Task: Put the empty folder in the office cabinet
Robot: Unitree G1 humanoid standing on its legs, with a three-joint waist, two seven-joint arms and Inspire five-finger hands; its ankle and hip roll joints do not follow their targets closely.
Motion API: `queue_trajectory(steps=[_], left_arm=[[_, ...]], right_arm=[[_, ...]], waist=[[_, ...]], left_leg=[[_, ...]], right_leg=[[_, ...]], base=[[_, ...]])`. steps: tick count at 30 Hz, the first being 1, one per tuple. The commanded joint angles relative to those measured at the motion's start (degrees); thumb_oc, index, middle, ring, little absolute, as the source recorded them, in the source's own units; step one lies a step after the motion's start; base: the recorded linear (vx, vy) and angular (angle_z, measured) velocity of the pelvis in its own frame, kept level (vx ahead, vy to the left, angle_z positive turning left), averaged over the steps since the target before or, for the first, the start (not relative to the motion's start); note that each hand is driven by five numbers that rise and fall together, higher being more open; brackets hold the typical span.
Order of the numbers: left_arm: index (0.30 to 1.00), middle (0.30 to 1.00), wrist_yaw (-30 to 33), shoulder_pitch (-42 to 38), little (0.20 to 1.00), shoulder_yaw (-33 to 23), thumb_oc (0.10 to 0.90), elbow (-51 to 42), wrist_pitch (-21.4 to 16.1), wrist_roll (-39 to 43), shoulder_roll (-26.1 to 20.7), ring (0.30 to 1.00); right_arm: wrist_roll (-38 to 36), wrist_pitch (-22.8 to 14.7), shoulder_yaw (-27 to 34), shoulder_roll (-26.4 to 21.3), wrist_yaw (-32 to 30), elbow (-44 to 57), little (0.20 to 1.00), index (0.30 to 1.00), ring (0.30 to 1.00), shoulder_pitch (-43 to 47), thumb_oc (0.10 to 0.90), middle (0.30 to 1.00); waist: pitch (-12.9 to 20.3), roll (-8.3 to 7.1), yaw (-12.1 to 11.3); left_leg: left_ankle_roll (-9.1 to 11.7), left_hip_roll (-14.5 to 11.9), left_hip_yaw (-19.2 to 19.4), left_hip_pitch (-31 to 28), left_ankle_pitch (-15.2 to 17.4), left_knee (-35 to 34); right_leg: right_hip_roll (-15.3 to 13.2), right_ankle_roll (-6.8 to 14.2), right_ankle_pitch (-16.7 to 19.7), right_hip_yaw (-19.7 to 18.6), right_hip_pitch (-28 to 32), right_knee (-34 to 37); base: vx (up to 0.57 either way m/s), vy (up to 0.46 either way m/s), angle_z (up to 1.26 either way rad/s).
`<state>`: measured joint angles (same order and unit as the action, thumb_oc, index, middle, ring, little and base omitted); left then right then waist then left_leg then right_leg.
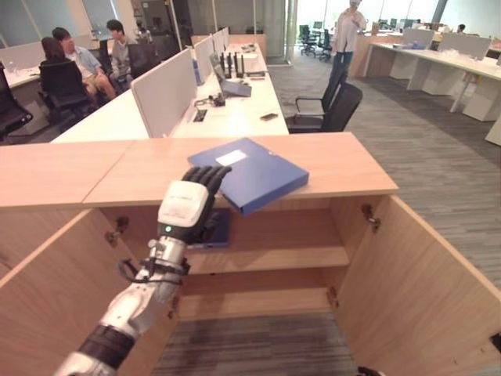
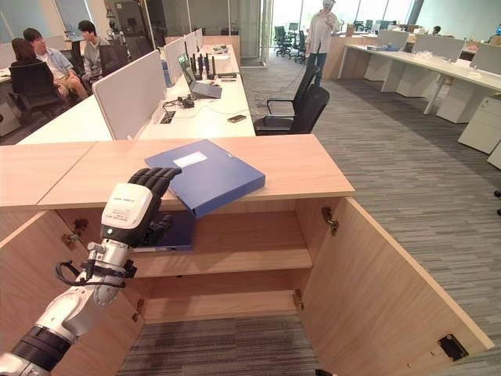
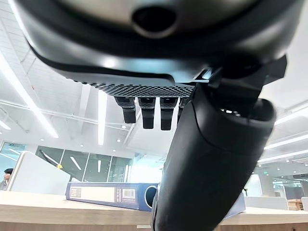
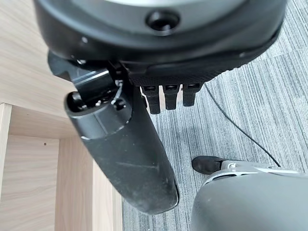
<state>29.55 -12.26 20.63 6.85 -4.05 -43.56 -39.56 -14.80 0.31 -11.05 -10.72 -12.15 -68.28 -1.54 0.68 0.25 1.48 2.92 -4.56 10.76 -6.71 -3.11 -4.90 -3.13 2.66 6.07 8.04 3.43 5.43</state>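
Blue folder [image 1: 249, 174] flat on top of the office cabinet [image 1: 337, 168], one corner overhanging the front edge – both doors open. Left hand [image 1: 188, 205] raised at that edge, fingers relaxed, tips by the folder's near corner – no grip. Right hand [image 4: 144, 139] over carpet, fingers loose, holding nothing.

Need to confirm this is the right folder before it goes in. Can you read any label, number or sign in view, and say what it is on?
No text is readable.
Blue folder on the cabinet top: white cover label, blank or too small to read.
Folder spine label: print and a barcode-like patch, too blurred to read.
Left hand: no readable marking.
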Motion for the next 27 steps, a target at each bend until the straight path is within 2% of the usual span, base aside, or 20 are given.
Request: queue_trajectory(steps=[1, 27], left_arm=[[0.9, 0.9, 4.3, -14.9, 0.9, 0.0, 0.8, 2.2, -0.3, -1.3, -1.3, 0.9], [0.9, 0.9, 3.3, -20.1, 0.9, 4.9, 0.8, 9.8, 1.1, -1.3, -0.8, 0.9]], right_arm=[[-1.0, -2.4, -1.7, -0.4, -0.7, -2.7, 0.9, 0.9, 0.9, 5.5, 0.8, 0.9], [-1.4, -2.5, -2.2, -1.1, -0.4, -2.6, 0.9, 0.9, 0.9, 5.4, 0.8, 0.9]], waist=[[0.3, -1.25, 0.4], [0.4, -0.97, 1.5]], left_leg=[[-0.4, 3.1, -2.1, -3.2, 8.8, -0.1], [-0.5, 3.3, -1.6, -3.6, 8.9, -0.1]], right_leg=[[0.2, 4.4, -5.7, 0.3, 2.3, -0.4], [0.1, 4.6, -5.6, -0.2, 2.4, -0.4]], base=[[0.0, 0.0, 0.0], [0.0, 0.0, 0.0]])
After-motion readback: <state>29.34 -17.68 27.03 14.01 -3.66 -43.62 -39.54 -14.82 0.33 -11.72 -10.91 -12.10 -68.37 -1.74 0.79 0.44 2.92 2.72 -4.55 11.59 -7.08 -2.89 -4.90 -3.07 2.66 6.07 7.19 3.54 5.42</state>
